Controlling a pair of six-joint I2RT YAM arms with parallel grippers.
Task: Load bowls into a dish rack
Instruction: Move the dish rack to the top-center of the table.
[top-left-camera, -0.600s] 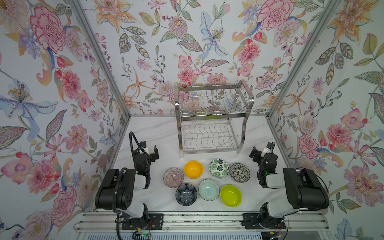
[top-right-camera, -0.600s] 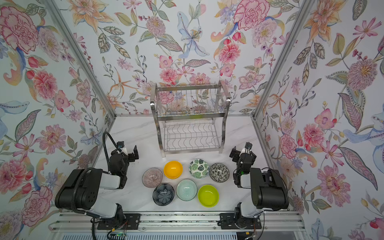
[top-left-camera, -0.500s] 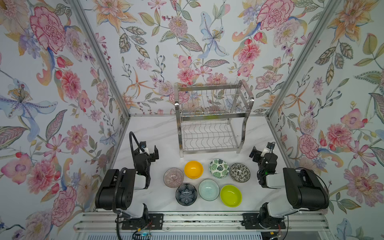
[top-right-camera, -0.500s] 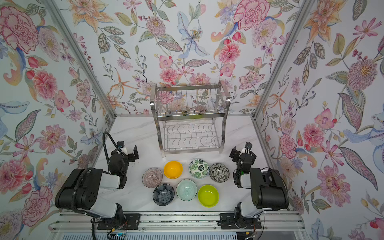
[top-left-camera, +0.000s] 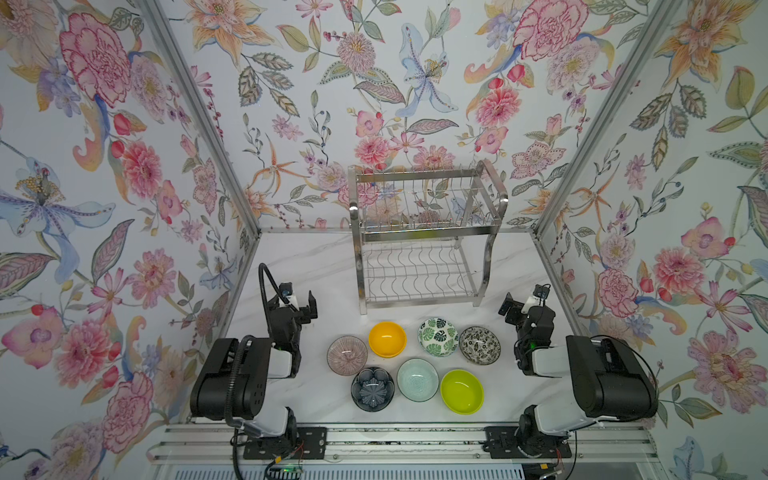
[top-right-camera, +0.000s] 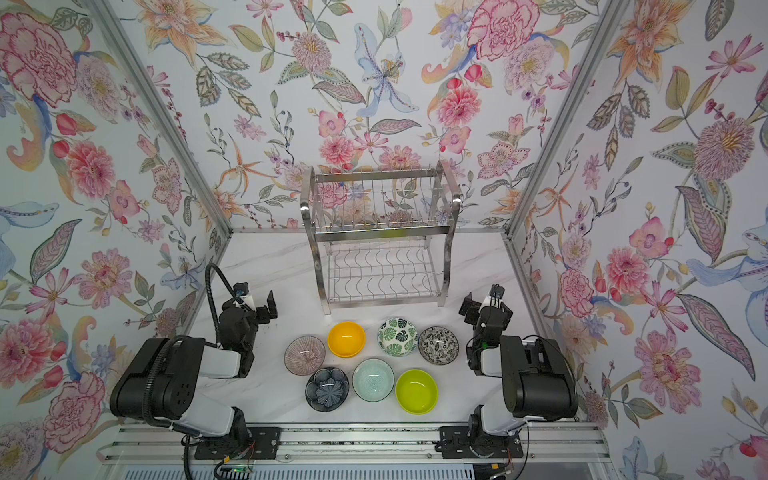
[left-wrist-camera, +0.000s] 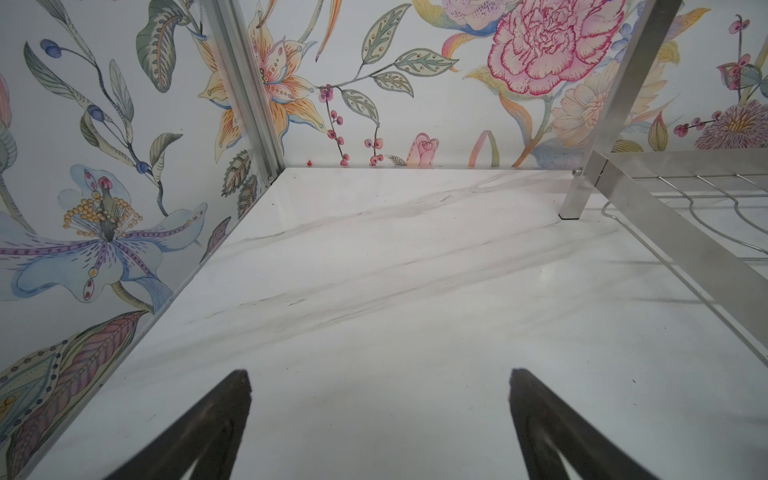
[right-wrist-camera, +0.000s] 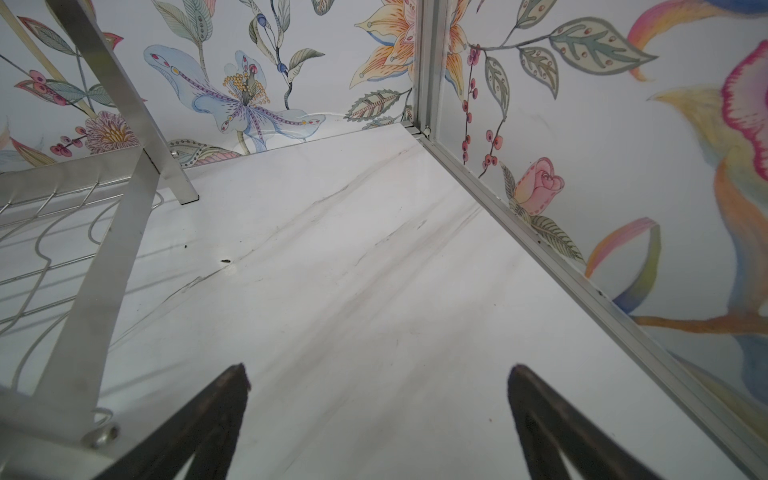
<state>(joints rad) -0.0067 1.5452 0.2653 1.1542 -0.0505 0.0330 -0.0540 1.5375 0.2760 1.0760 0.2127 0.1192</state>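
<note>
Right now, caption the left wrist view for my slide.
Open left gripper over the marble table, a corner of the dish rack beside it, floral walls behind.

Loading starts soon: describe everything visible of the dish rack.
The shiny stainless-steel two-tier wire dish rack stands upright at the back of the white marble tabletop. Flat curved side legs carry an upper basket of straight wires and a lower shelf of wavy wires. Both tiers are empty; only the tabletop touches it.
</note>
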